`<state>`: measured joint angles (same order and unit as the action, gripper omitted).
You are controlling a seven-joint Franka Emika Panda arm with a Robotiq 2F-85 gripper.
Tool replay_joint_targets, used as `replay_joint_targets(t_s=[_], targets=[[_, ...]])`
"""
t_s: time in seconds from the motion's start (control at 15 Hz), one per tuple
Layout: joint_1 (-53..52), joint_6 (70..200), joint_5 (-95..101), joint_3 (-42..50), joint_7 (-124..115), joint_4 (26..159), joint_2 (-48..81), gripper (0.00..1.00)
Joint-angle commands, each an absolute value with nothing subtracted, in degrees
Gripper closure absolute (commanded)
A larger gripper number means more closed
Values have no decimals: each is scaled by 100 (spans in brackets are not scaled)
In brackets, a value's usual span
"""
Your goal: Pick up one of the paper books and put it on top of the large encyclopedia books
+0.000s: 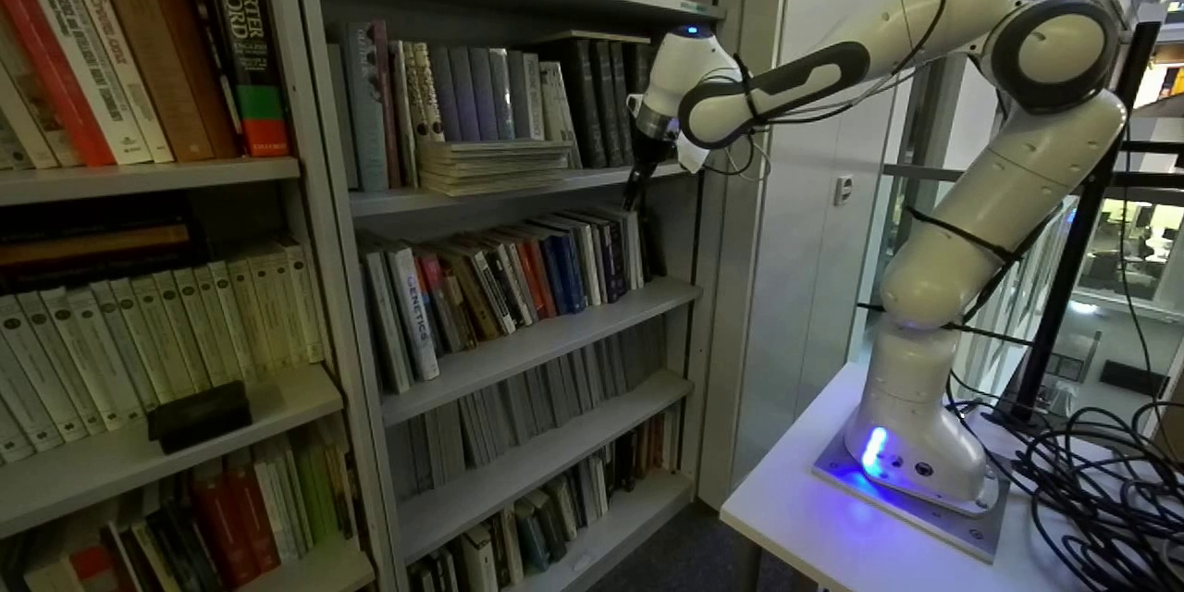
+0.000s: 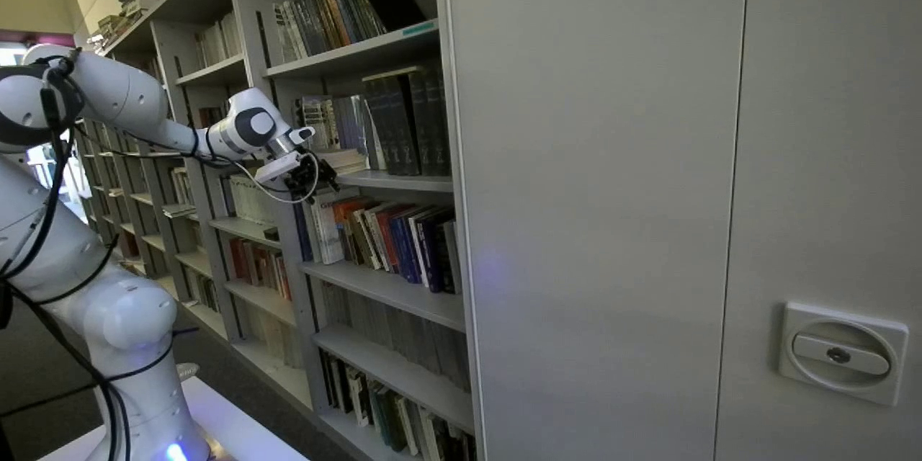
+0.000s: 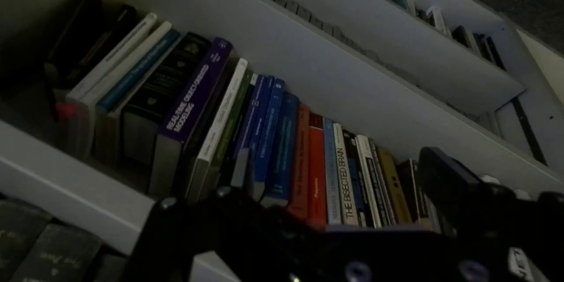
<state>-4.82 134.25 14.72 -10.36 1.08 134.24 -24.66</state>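
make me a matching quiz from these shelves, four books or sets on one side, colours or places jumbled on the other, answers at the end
1. paper books
2. encyclopedias
3. Oxford book
4. Real-Time book

a. purple spine
b. lying flat, one on another
c. green and red at the bottom of the spine
d. dark, upright, right of the paper books in both exterior views

Pairs: 1-b; 2-d; 3-c; 4-a
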Motion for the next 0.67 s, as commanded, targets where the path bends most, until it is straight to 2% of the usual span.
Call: replay_joint_targets(t_s=[0.0, 0.33, 0.4, 0.6], targets=[[-801, 13714, 1493, -711, 1183, 13787, -3015, 0], [-1179, 13924, 1491, -403, 2535, 13893, -3362, 0], [-996, 13572, 1515, -626, 2013, 13669, -3128, 0], [-1114, 13665, 1505, -513, 2311, 13720, -3235, 0]])
